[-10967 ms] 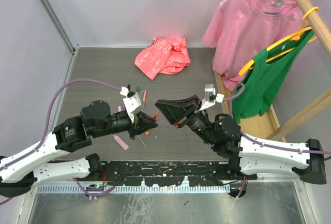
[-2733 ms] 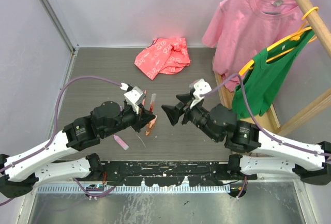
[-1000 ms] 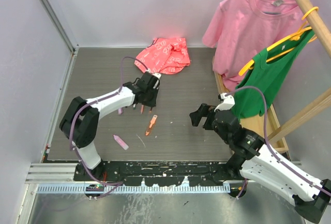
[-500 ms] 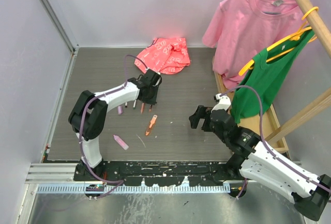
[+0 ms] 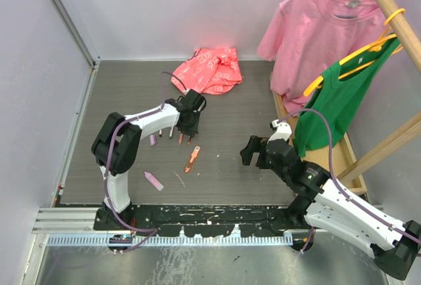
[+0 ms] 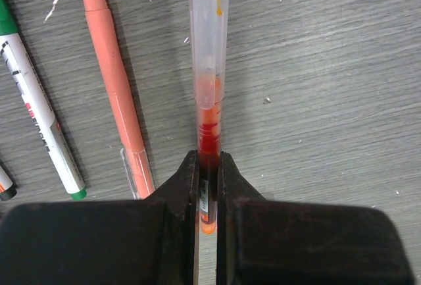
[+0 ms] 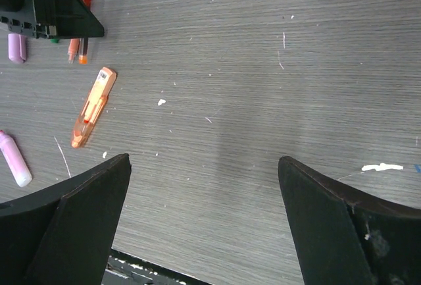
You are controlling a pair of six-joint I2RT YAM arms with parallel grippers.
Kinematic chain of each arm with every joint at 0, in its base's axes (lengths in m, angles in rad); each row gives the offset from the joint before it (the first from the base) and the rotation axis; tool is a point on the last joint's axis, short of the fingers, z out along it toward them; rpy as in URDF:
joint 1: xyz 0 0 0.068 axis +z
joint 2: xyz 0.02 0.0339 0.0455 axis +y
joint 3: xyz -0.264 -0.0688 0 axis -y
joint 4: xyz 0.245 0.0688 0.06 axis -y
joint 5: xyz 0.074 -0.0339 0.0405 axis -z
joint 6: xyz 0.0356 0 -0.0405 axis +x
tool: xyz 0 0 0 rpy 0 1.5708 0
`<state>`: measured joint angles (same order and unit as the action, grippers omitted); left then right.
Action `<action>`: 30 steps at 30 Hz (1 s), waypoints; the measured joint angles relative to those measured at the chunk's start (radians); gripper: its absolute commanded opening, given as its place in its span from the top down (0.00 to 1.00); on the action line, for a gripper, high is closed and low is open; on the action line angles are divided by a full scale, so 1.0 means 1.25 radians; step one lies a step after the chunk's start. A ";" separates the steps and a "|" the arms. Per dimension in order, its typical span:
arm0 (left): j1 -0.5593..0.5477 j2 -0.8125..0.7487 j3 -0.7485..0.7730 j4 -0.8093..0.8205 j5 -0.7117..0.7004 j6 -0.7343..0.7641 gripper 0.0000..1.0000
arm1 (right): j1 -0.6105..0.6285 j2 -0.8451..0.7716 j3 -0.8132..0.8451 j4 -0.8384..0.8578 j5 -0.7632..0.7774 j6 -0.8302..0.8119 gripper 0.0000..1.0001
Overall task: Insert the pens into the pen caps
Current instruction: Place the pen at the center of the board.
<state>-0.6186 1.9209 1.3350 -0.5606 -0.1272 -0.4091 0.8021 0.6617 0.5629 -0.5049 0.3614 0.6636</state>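
Left gripper point(image 6: 208, 166) is clamped on the tail of a dark red pen point(image 6: 209, 110) already wearing its clear cap, low over the table point(image 5: 131, 101) in the row of finished pens; a second ago the arm was only arriving there, and shortly before both arms were meeting mid-table, so this reads as a capped pen being set down, one pair done. Just left of it lie a salmon-orange pen point(image 6: 115, 84) and a white marker point(image 6: 39, 117) with green ends, side by side, apart from each other. Nearer the bases, a pink highlighter point(image 5: 153, 180) lies alone; the short orange pen point(image 5: 192, 158) sits mid-table, also in the right wrist view point(image 7: 94, 106). Right gripper point(image 7: 204, 186) has pulled back toward its own side, jaws spread wide and holding nothing. No tray or cup is present; things rest on bare table. A red patterned cloth point(image 5: 207, 69) lies at the far edge. Whether loose caps remain I cannot tell.
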 measured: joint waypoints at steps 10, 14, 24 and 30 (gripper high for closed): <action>0.010 0.028 0.014 -0.008 0.003 -0.005 0.78 | 0.000 0.028 0.000 0.003 -0.034 0.000 0.01; 0.013 0.030 0.018 -0.008 0.007 -0.011 0.75 | 0.000 0.035 0.000 0.004 -0.047 0.000 0.01; 0.017 0.031 0.018 -0.007 0.018 -0.015 0.73 | 0.000 0.059 0.000 0.015 -0.073 -0.004 0.01; 0.027 0.009 0.019 -0.025 0.052 -0.010 0.68 | 0.000 0.060 0.002 0.016 -0.080 -0.005 0.01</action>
<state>-0.5854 1.9320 1.3590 -0.5919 -0.0624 -0.4221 0.8021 0.7372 0.5655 -0.4850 0.2615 0.6567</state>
